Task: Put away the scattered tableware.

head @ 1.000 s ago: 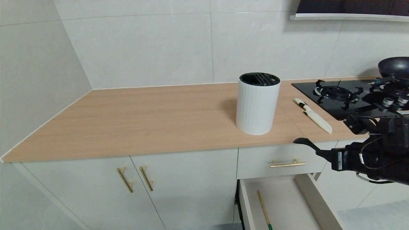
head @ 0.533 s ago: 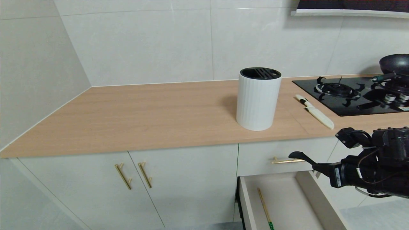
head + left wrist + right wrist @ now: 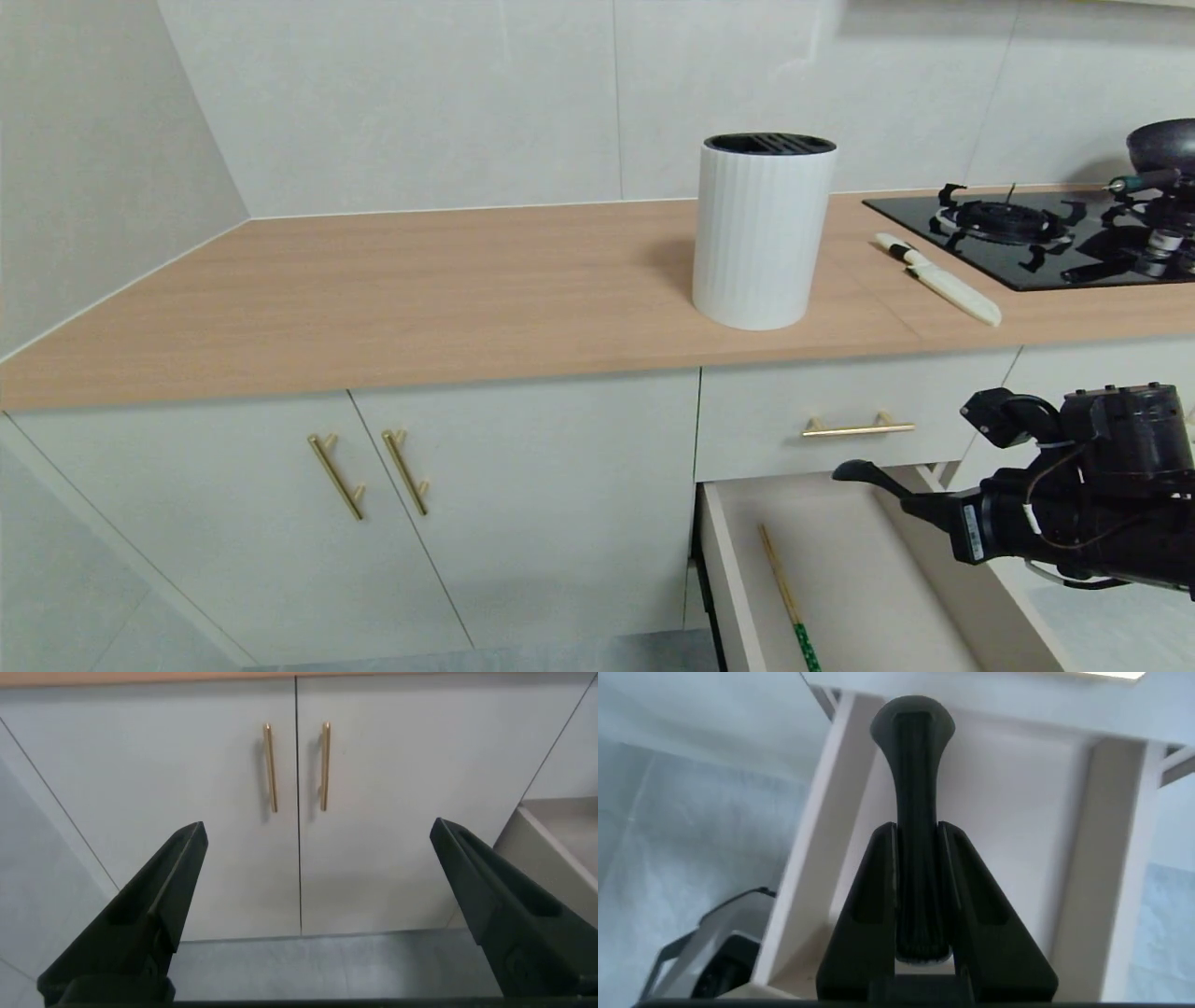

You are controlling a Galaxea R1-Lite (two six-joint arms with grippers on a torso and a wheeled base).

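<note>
My right gripper (image 3: 938, 511) is shut on a black utensil handle (image 3: 864, 474) whose rounded end points out over the open drawer (image 3: 721, 569). In the right wrist view the right gripper (image 3: 918, 845) clamps that black utensil (image 3: 912, 737) above the drawer's pale inside (image 3: 1008, 812). A chopstick with a green tip (image 3: 782, 597) lies in the drawer. On the counter a cream-bladed knife (image 3: 938, 280) lies beside a white ribbed holder (image 3: 761, 233). My left gripper (image 3: 318, 840) is open, facing low cabinet doors (image 3: 299, 812).
The wooden counter (image 3: 420, 289) runs to a black gas hob (image 3: 1027, 238) with a dark pan (image 3: 1162, 149) at the right. A shut drawer with a gold handle (image 3: 857, 427) sits above the open one. Two cabinet doors with gold handles (image 3: 369, 471) stand to the left.
The head view has sunk, so the counter looks flatter. Against the cabinet, my right gripper with the black utensil has dropped from counter-edge height to just over the open drawer.
</note>
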